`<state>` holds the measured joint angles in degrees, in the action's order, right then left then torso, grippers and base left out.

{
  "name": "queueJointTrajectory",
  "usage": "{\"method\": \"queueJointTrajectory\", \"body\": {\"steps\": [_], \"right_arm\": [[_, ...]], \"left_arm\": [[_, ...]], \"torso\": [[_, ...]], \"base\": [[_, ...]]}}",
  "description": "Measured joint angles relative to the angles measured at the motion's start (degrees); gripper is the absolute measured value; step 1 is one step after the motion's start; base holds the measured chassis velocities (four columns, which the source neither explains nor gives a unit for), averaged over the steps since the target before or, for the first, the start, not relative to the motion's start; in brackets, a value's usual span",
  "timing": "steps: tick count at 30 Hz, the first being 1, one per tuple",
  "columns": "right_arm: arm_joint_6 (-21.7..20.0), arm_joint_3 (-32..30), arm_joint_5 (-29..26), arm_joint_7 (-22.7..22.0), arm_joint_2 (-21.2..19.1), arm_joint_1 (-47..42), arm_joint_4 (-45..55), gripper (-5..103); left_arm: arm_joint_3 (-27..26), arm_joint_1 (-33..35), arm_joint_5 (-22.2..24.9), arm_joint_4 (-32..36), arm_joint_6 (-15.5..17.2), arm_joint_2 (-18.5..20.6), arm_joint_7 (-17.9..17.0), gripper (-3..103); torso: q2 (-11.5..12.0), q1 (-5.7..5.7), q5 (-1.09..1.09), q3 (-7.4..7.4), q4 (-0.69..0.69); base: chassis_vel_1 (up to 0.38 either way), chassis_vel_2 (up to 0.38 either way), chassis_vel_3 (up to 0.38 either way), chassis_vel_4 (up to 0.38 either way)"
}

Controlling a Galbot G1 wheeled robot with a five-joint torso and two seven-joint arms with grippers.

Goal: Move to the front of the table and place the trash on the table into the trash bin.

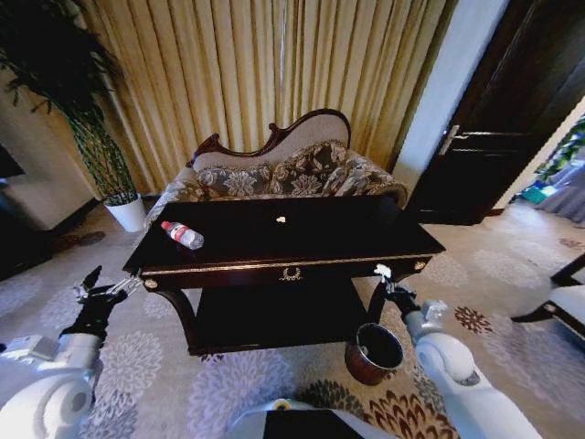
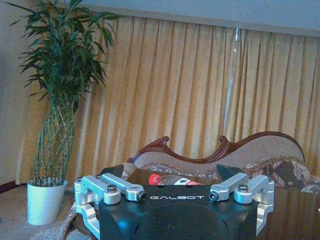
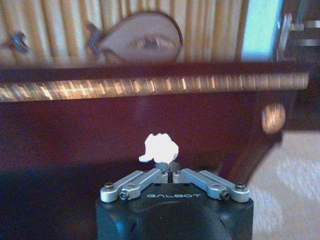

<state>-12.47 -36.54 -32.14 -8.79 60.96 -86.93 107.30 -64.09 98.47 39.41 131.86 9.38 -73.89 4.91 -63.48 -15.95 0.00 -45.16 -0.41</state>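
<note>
One paper scrap (image 3: 160,148) in right claw (image 3: 170,172)

Surface (image 1: 366,240): bottle (image 1: 182,234) at left edge, scrap (image 1: 281,219) mid-rear. Sofa (image 1: 283,174) behind; plant pot (image 1: 127,212) rear left. Bin (image 1: 374,353) on floor, front right. Right gripper (image 1: 384,277) in front of table edge, pinching second scrap (image 3: 160,147).

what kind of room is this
Probably a formal sitting room or hotel lounge: a floral sofa behind a dark gold-trimmed table, gold curtains and a patterned carpet.
</note>
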Motion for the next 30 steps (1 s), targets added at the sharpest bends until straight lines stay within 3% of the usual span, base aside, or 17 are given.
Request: {"method": "queueJointTrajectory", "body": {"steps": [9, 15, 30], "right_arm": [[-0.2, 4.2, 2.4, 1.2, 2.1, 5.1, -13.4, 0], [-0.1, 5.0, 7.7, 1.8, 3.6, 9.3, -26.9, 0], [1.9, 3.6, 11.8, 1.7, 4.8, 10.2, -34.9, 0]], "left_arm": [[-0.8, 0.1, 0.0, -0.1, -0.4, 0.1, 0.0, 100], [-1.1, 0.3, 0.0, -0.1, -0.5, -0.1, 0.0, 100], [-3.2, 0.9, 0.8, -0.2, -0.9, 0.1, 0.5, 100]], "torso": [[0.0, 0.00, 0.00, 0.00, 0.01], [0.0, 0.00, 0.00, 0.00, 0.00], [0.0, 0.00, 0.00, 0.00, 0.00]], "base": [[0.000, 0.000, 0.000, 0.000], [0.000, 0.000, 0.000, 0.000], [0.000, 0.000, 0.000, 0.000]]}}
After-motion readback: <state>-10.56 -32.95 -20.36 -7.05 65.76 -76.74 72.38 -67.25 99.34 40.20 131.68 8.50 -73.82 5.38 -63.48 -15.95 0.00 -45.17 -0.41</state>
